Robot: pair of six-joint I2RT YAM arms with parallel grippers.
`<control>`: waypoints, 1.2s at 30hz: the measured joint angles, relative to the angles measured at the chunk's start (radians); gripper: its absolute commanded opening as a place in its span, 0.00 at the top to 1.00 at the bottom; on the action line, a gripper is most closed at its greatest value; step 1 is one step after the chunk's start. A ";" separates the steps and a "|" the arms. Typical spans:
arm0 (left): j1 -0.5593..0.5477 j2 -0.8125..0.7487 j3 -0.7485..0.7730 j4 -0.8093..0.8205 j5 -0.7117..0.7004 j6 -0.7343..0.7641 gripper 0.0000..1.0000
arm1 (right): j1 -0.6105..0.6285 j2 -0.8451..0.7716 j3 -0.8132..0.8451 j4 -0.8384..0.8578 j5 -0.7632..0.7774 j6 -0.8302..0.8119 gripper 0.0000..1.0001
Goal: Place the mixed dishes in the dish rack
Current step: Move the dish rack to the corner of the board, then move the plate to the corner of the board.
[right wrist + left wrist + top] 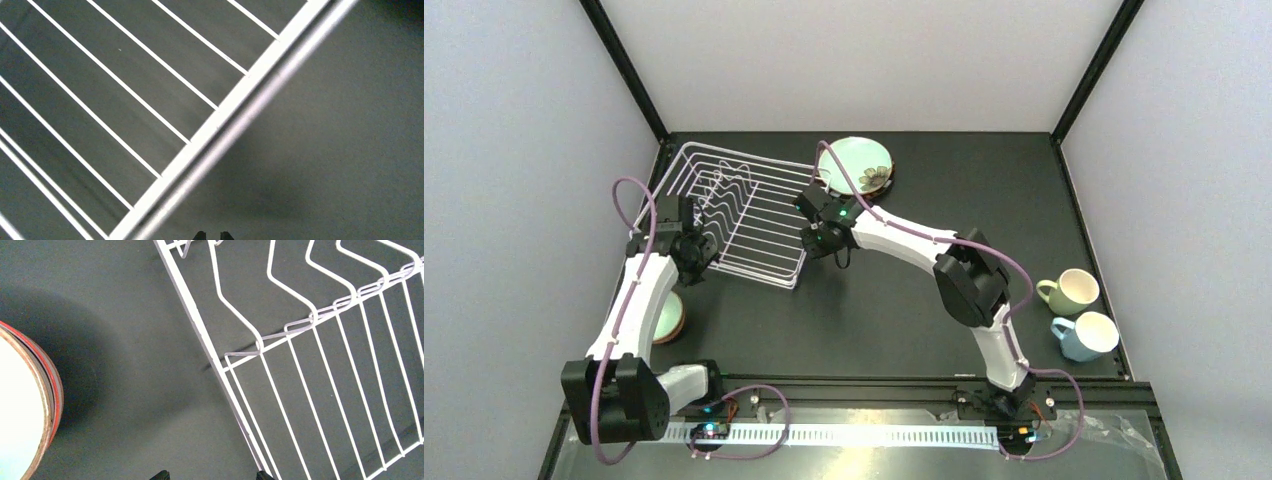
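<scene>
Fingertips first: left gripper [210, 476] is spread wide w/ nothing between the tips. It hangs over the near-left corner of the dish rack [742, 212], right above the edge wire. Right gripper [213, 235] is on the rack's right side, over the rim wire. Its tips are almost pressed together, just a sliver of gap, and afaict nothing's pinched in there.

Dishes, all relative to the rack and all outside it atm:
- mint-green flowered plate [854, 165] lies just off the far-right corner. Can't tell if it's touching the wire tbh.
- small bowl [669, 318] w/ a reddish rim sits on the dark table [874, 320] near the near-left corner, partly hidden under the left arm [639, 300]. Left wrist cam catches its edge too.
- pale green mug [1072, 291] and light blue mug [1089, 335] stand upright side by side, well apart from the rack on its right, handles pointing back toward it.
</scene>
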 measured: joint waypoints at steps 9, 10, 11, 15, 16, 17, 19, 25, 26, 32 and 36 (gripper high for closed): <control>0.000 -0.087 0.054 -0.002 0.043 0.000 0.01 | -0.016 -0.140 -0.080 -0.033 0.066 0.013 0.74; 0.000 -0.093 0.063 -0.002 0.050 0.000 0.01 | -0.024 -0.164 -0.080 -0.034 0.071 0.016 0.72; 0.000 -0.099 0.071 -0.001 0.057 0.000 0.01 | -0.038 -0.195 -0.080 -0.033 0.077 0.020 0.67; 0.000 -0.104 0.117 0.014 0.096 0.003 0.02 | -0.125 -0.277 -0.080 -0.032 0.089 0.032 0.63; -0.001 -0.101 0.129 0.019 0.106 0.005 0.02 | -0.161 -0.293 -0.082 -0.026 0.088 0.038 0.61; -0.003 -0.094 0.145 0.022 0.113 0.007 0.02 | -0.197 -0.303 -0.087 -0.017 0.086 0.045 0.54; -0.008 -0.068 0.184 0.032 0.129 0.013 0.02 | -0.269 -0.314 -0.109 0.008 0.075 0.057 0.41; -0.020 0.048 0.304 0.095 0.156 0.032 0.02 | -0.436 -0.301 -0.163 0.056 0.041 0.087 0.28; -0.022 0.068 0.320 0.104 0.160 0.035 0.02 | -0.452 -0.292 -0.163 0.070 0.032 0.090 0.26; -0.052 0.219 0.437 0.147 0.179 0.059 0.02 | -0.507 -0.171 -0.102 0.117 -0.038 0.098 0.23; -0.072 0.352 0.573 0.157 0.182 0.078 0.02 | -0.528 -0.070 -0.034 0.123 -0.073 0.098 0.23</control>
